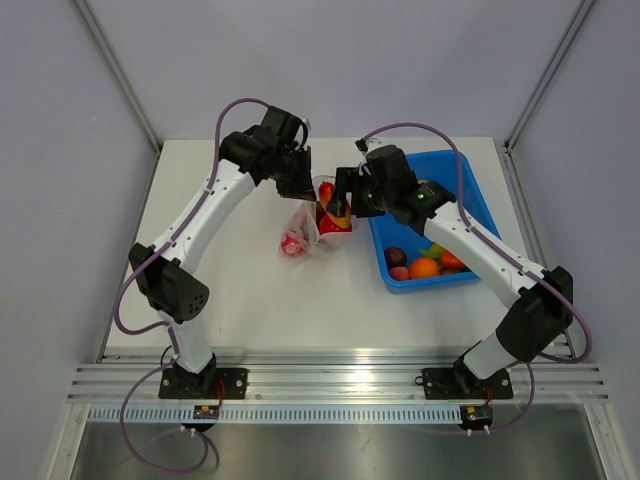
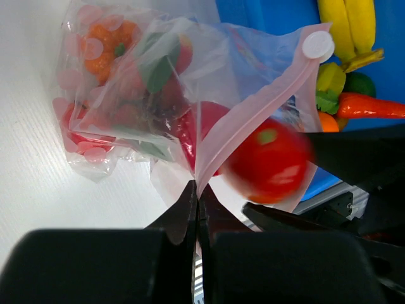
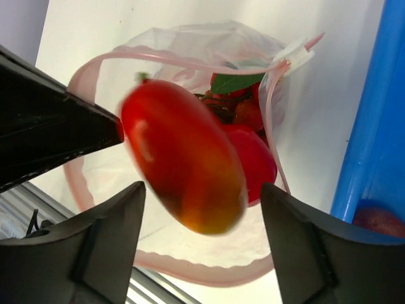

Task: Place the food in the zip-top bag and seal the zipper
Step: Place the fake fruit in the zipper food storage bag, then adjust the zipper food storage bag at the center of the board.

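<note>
Where the mouth of the zip-top bag came to a corner, the left gripper had its two dark, tapered fingers pressed flat together on the film, the pink zipper running up and away from them to a round white slider; the bag was clear and crumpled, printed with pale pink dots, and lay on the white table just left of the blue tray. Inside it sat glossy plastic pieces – an orange, ribbed, pumpkin-like one, red ones, a green leaf; their exact kinds could not be told through the wrinkles.

From the right wrist, the mouth stood open as a wide pink-rimmed loop; the right gripper hung over it with its broad black fingers spread well apart, gripping nothing; between them was a smooth oval red fruit, shading to yellow at one end and smeared by blur, clear of the right-hand finger; whether it touched the other could not be told.

The tray was rigid and straight-walled; in it lay a yellow banana, an orange carrot – pointed, with a green top – and other round pieces; from above, both grippers met over the bag near the table's middle.
</note>
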`<state>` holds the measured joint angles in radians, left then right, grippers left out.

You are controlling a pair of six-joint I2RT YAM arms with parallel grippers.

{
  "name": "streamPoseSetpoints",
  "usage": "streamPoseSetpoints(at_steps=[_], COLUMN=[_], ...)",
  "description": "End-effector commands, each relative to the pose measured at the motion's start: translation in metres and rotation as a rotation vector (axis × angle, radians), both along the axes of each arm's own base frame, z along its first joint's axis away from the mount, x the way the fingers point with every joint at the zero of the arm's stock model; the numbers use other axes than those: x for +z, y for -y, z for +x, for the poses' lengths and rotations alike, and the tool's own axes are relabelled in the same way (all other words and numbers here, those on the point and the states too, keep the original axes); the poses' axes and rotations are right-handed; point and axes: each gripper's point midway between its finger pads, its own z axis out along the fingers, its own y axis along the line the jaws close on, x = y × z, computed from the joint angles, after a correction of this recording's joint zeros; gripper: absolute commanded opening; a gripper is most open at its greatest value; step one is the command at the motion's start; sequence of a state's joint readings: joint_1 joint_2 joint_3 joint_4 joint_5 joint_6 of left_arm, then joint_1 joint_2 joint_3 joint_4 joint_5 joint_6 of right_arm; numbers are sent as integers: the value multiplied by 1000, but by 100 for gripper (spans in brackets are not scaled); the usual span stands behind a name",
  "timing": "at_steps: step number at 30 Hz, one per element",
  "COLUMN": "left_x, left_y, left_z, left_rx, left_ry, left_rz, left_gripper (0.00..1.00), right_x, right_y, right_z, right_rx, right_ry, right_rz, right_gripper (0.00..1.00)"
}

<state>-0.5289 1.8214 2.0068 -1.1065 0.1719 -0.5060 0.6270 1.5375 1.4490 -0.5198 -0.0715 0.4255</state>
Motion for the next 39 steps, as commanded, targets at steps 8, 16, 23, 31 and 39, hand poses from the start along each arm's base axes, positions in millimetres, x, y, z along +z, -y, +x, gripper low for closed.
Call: streamPoseSetpoints(at_steps=[8,16,23,31,39], left_x=[39,41,46,64,96], left_y=[7,8,6,-10,-33], left_z=[3,3,2,17,32], left_rx=[-14,-24,-27,-16,33], left_ry=[92,97,108,167,288], left_rz=[-86,-94,-96,-37,-58], left_gripper=[0,0,0,0,0], right_x=[69,25,-29,32,40], right_y=[43,59,38,26,32], right_z=[-8,-8,-15,19,42], right_rx=[-114,-160,-99,-71,-115], right_ry=[190,59,-116,32,60], right_rz=[-38,-75,-73,-70,-134], right_gripper=[86,75,60,0,0])
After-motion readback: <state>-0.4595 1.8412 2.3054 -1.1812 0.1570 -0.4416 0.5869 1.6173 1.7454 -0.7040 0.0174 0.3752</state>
